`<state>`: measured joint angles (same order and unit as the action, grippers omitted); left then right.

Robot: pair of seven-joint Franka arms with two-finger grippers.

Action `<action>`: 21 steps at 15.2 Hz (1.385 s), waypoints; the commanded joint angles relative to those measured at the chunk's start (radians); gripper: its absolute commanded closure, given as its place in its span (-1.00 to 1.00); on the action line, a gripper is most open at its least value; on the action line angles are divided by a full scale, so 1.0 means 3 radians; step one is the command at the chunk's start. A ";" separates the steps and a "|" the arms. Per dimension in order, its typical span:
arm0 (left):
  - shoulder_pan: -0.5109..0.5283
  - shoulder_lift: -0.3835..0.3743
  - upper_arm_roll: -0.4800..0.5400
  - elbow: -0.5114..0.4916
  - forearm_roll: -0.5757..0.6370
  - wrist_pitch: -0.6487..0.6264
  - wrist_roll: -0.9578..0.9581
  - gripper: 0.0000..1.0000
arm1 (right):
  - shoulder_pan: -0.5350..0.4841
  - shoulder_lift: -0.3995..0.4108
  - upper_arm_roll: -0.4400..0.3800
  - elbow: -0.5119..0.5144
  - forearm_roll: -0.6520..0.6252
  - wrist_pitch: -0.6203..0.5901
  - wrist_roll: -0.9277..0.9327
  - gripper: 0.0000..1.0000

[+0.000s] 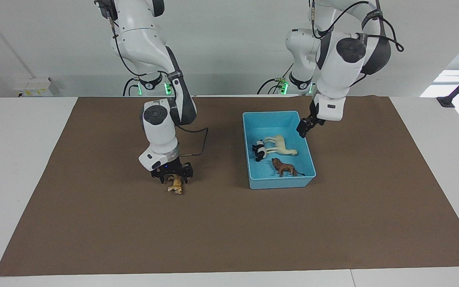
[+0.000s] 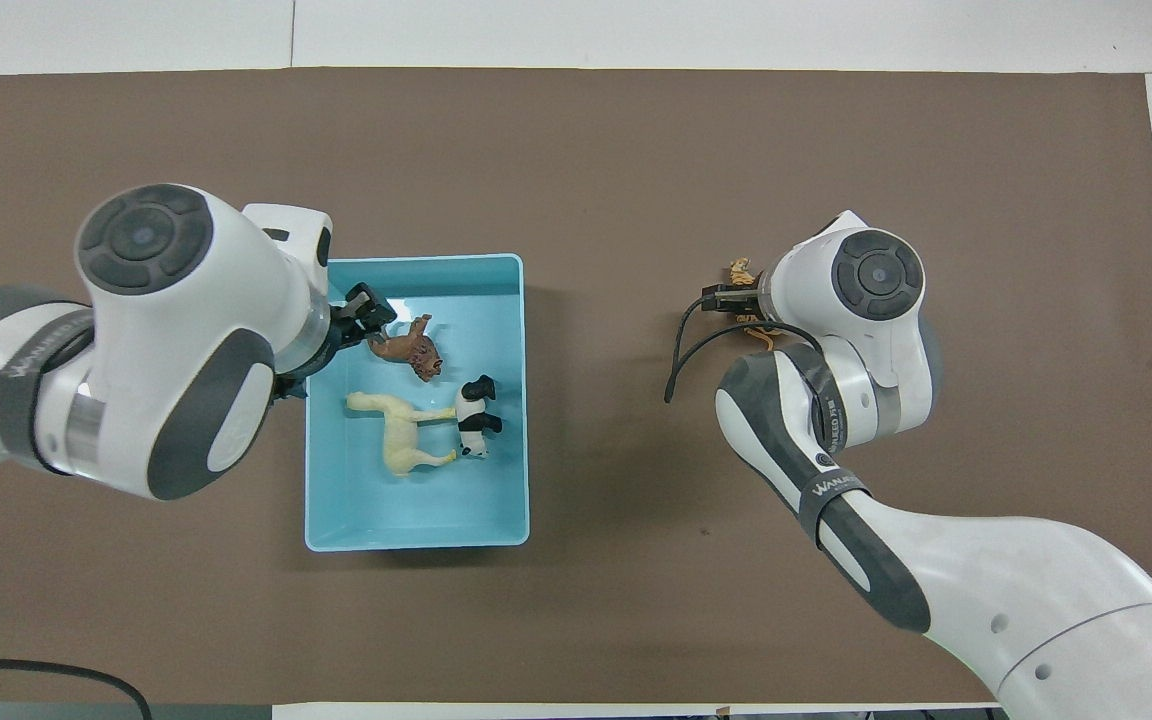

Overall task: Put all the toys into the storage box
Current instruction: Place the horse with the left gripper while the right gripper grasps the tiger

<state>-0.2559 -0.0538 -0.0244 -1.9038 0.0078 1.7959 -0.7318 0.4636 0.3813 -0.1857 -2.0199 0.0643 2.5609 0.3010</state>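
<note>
Three toys in the box, tiger still out on the mat.

We see the left gripper (image 1: 305, 128) raised over the storage box (image 1: 253, 184) edge, fingers apart, empty. Right gripper (image 1: 172, 175) pts straight down at the orange tiger (image 1: 175, 185), fingers spread either side, not clamped. Cream camel (image 1: 279, 144), b/w panda (image 1: 259, 152) & brown lion (image 1: 284, 166) lie in the smooth light-blue plastic box w/ low walls.

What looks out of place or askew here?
Only the tiger is out of place: it sits on the brown mat under the right gripper, while the camel, panda and lion are in the blue box.
</note>
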 commanded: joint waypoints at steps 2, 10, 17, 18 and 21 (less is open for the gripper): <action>0.0218 -0.0168 0.0000 0.0020 0.0020 -0.0264 0.0699 -1.00 | -0.0037 -0.0049 0.0031 -0.0206 -0.0005 0.0228 -0.0083 -0.08; 0.0459 -0.0133 0.0000 0.0231 0.0041 -0.0489 0.1570 -1.00 | -0.0037 -0.0044 0.0031 -0.0144 -0.0005 0.0156 -0.0068 1.00; 0.0572 -0.0071 0.0000 0.0384 0.0081 -0.0632 0.1938 -1.00 | 0.0004 -0.0013 0.0031 0.0713 -0.0015 -0.0840 -0.0047 1.00; 0.0577 -0.0066 0.0000 0.0409 0.0086 -0.0699 0.2019 -1.00 | 0.0009 -0.0018 0.0031 0.0816 -0.0015 -0.0962 -0.0047 1.00; 0.0597 -0.0102 0.0020 0.0430 0.0087 -0.0821 0.2229 -1.00 | 0.0029 -0.0018 0.0082 0.1428 0.0005 -0.1621 0.0151 1.00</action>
<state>-0.0876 -0.0905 -0.0177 -1.8070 0.0186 1.5983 -0.1066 0.4735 0.3654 -0.1784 -1.7224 0.0638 2.1981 0.3068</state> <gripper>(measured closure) 0.000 0.639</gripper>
